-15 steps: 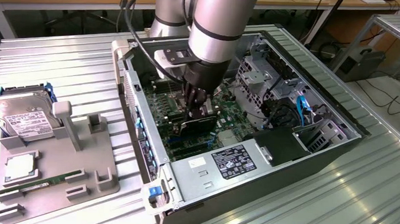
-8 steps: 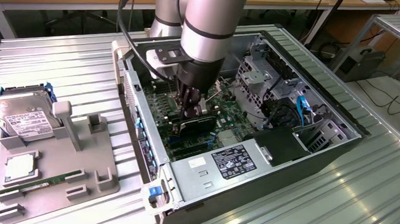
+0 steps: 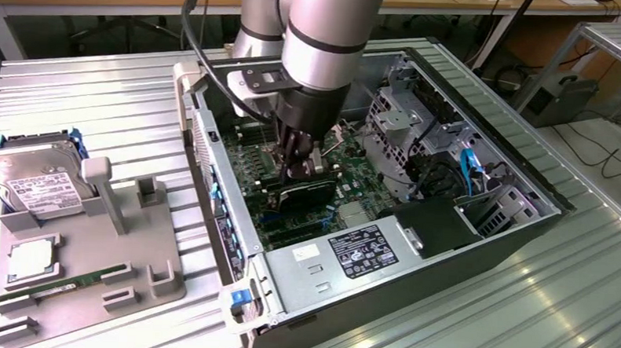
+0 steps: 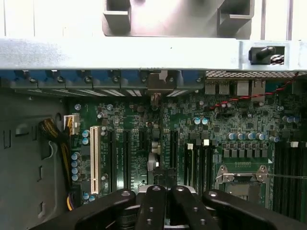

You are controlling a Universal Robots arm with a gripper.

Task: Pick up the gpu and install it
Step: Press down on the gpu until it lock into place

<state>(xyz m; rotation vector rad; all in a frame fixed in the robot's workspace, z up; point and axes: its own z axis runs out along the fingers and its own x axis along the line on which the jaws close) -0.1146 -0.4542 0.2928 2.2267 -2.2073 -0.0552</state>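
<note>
- Exterior view: open computer case (image 3: 499, 163) lying on a ribbed metal table (image 3: 556, 310). The gripper (image 3: 302, 167) reaches down inside it over the motherboard (image 3: 357, 193), closed on the top edge of the gpu (image 3: 307, 196), a black card standing upright on the board. Judged: pickup done, card at or in its slot; full seating cannot be told.
- Exterior view's left: grey holder tray (image 3: 95, 290) with hard drive (image 3: 32, 185) and green memory stick (image 3: 60, 285) untouched.
- Wrist view: gripper (image 4: 165, 203) fingers (image 4: 152, 206) pressed together above the motherboard's (image 4: 230, 129) expansion slots (image 4: 125, 158).
</note>
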